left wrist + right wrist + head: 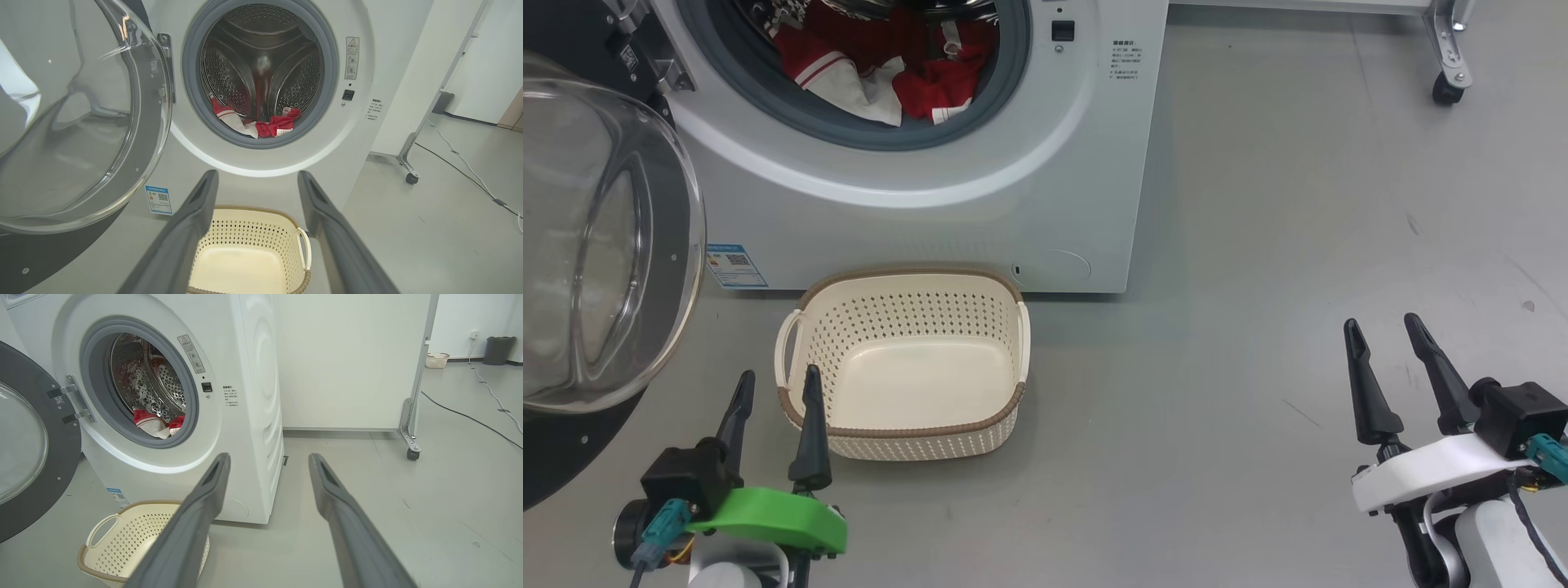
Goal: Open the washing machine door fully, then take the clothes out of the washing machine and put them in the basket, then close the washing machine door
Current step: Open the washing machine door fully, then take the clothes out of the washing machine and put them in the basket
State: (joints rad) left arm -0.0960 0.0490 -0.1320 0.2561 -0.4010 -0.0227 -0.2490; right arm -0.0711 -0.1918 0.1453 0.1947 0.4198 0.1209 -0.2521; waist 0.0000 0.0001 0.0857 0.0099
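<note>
Red-and-white clothes (874, 65) lie just inside the washing machine (1029, 204), door (605, 245) swung wide left, so the left tool (778, 376), spread and empty like the right tool (1382, 322), should reach in low, pinch a thick fold and carry it to the near basket (907, 273).

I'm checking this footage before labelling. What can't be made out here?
1. Clothes: how many; head view's top edge cuts them off, and they overlap.
2. Printed text on the washing machine: too small in every view.
3. Washing machine door: cut by head view's left edge.
</note>
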